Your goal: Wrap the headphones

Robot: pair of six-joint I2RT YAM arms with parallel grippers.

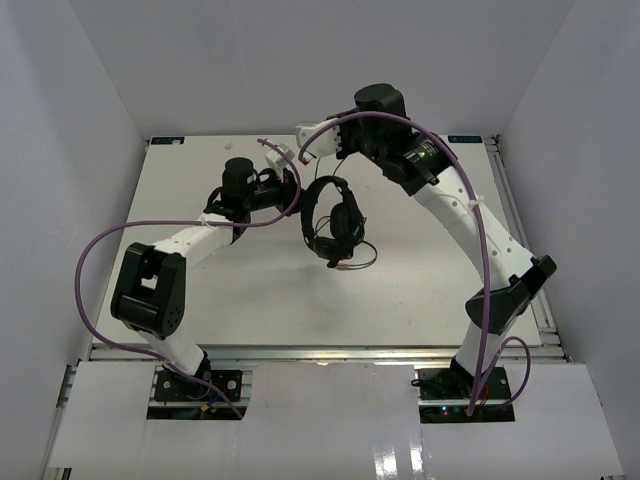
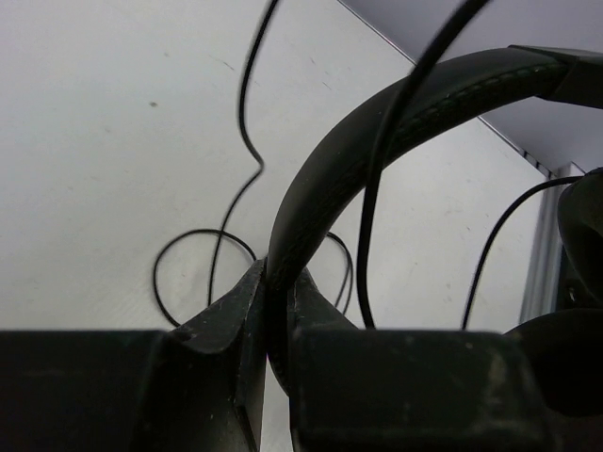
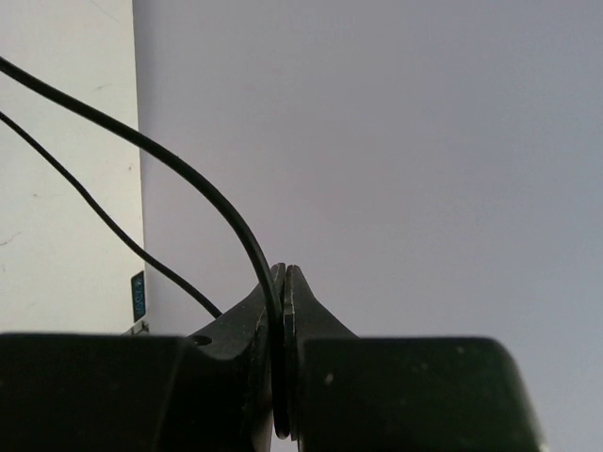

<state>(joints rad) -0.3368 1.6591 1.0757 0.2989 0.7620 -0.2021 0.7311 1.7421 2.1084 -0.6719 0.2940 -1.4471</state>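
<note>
The black headphones [image 1: 343,222] hang a little above the white table [image 1: 250,290] at the middle, earcups low and headband arched to the left. My left gripper [image 1: 295,188] is shut on the headband [image 2: 377,122], with the jaws [image 2: 278,282] pinching it partway along its arch. My right gripper [image 1: 302,140] is raised behind it near the back wall, shut on the thin black cable [image 3: 170,160]. The cable runs down from there to the headphones. A slack loop of cable [image 2: 188,245] lies on the table under the earcups [image 1: 355,260].
White walls enclose the table on three sides. A metal rail [image 1: 520,230] runs along the right edge. Thick purple robot cables [image 1: 95,260] arc beside both arms, one of them [image 1: 470,190] along the right arm.
</note>
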